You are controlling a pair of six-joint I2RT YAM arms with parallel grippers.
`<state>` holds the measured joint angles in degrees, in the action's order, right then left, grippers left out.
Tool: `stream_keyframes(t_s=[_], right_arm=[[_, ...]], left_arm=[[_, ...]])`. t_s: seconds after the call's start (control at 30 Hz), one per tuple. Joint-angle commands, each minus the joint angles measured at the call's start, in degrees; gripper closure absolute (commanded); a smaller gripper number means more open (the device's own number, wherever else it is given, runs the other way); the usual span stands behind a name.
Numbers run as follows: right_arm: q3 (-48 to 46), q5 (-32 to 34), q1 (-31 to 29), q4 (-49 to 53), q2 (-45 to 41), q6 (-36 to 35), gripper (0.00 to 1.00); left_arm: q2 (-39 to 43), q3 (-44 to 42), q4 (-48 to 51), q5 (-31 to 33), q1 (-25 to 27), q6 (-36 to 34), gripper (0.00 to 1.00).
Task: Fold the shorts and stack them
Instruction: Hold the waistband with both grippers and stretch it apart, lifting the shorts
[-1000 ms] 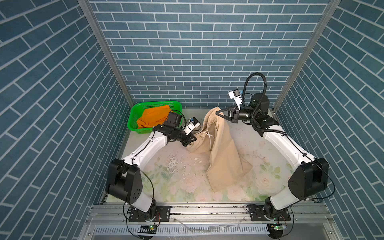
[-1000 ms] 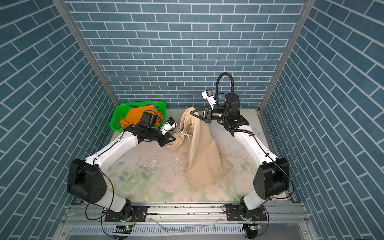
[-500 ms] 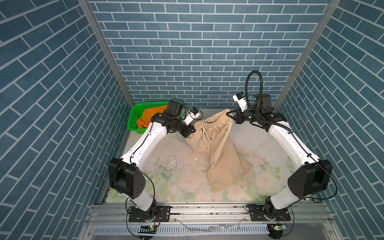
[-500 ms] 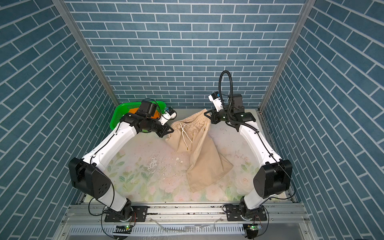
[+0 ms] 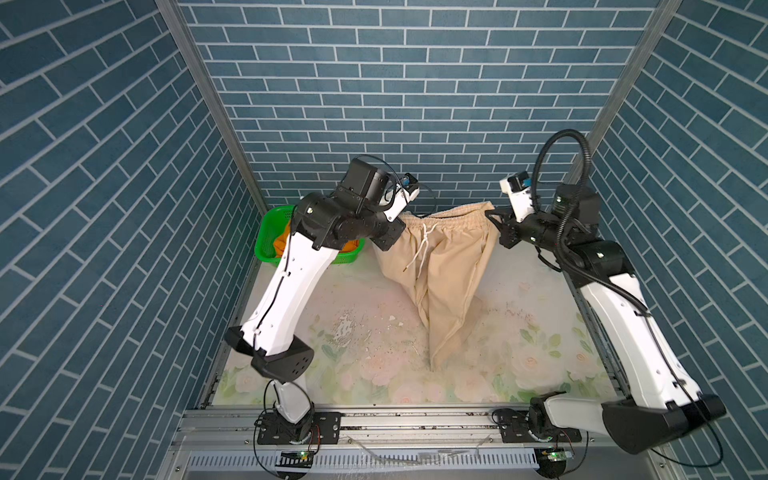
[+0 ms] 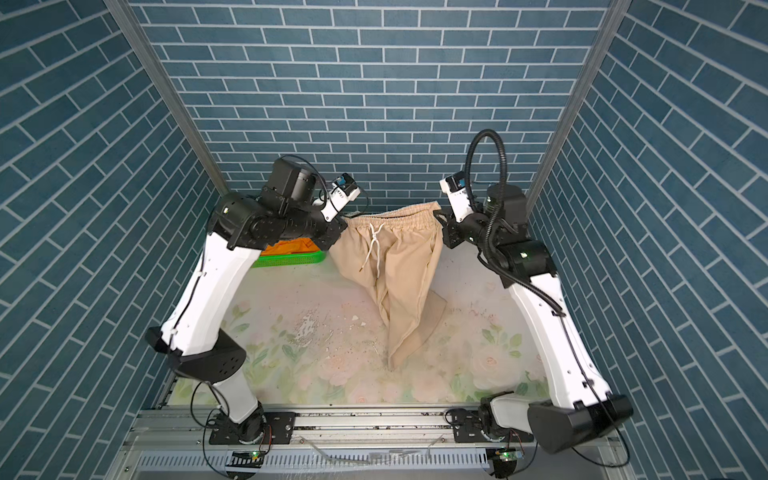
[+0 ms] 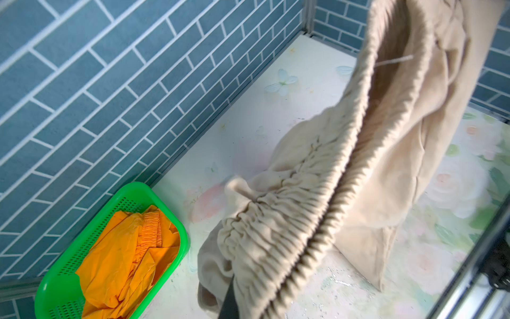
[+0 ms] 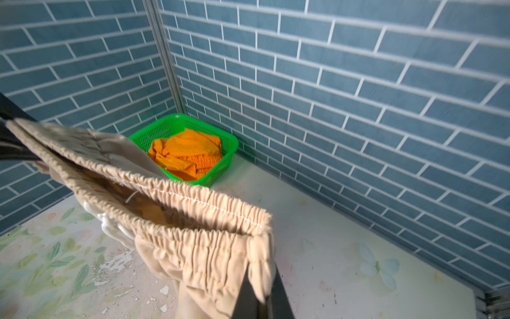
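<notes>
Table (image 5: 374,345): one; the beige hem appears to touch it.
Beige shorts (image 5: 440,266): legs hang twisted, so lowering now may trap creases; one, strung by its waistband (image 5: 449,218) between both grippers.
Basket (image 8: 179,117): one, far left corner.
Orange shorts (image 8: 187,154): one, crumpled inside.
Left gripper (image 5: 402,217): clamped on one waistband end; stretched elastic could slip free.
Right gripper (image 5: 492,212): clamped on the opposite end.

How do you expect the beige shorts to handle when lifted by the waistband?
Probably floppy: the beige shorts hang from the left gripper and right gripper, legs draping onto the table. Likely light, as two pinches carry them. The gathered waistband may spring back.
</notes>
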<state>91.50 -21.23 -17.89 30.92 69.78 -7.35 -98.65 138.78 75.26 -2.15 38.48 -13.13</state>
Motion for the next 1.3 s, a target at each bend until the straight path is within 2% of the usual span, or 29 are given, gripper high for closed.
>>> stream_keyframes(t_s=[0.0,0.13,0.27,0.37,0.5,0.63,0.73,0.9,1.0,1.13,1.27], right_arm=[[-0.5,0.8,0.4,0.9,-5.7,-1.3,1.0],[-1.1,3.8,0.3,1.6,-11.7,-2.4,1.0],[2.0,10.1,0.4,5.7,-11.9,-4.6,1.0],[3.0,11.2,0.4,7.4,-10.6,-4.8,1.0],[3.1,11.9,0.4,8.1,-10.5,-4.5,1.0],[7.8,13.5,0.4,10.9,-10.0,-4.2,1.0],[11.9,9.8,0.4,13.7,-9.2,-4.0,1.0],[16.7,-2.5,0.4,17.6,-9.8,-0.8,1.0],[15.2,-6.4,0.4,18.5,-13.2,0.9,1.0],[10.5,1.5,0.3,18.7,-16.8,0.5,1.0],[8.0,12.1,0.3,20.0,-14.0,-1.8,1.0]], left_arm=[[7.0,-3.5,-0.6,2.6,1.1,-1.1,1.0],[12.1,-1.8,0.5,7.3,1.2,-1.9,1.0],[13.7,0.1,-0.9,3.7,1.3,-2.1,1.0],[11.0,2.1,0.6,3.0,1.4,-1.4,1.0],[4.6,10.6,7.6,7.5,1.5,0.4,1.0],[-0.8,20.8,14.5,14.7,2.0,4.1,1.0],[0.5,17.7,13.3,15.9,3.4,4.7,1.0],[7.7,10.2,8.1,13.4,6.4,3.2,1.0],[9.9,9.2,9.5,13.9,8.2,3.8,1.0],[10.8,5.6,10.0,16.7,8.6,4.8,1.0],[7.2,7.0,9.3,21.1,8.6,4.3,1.0]])
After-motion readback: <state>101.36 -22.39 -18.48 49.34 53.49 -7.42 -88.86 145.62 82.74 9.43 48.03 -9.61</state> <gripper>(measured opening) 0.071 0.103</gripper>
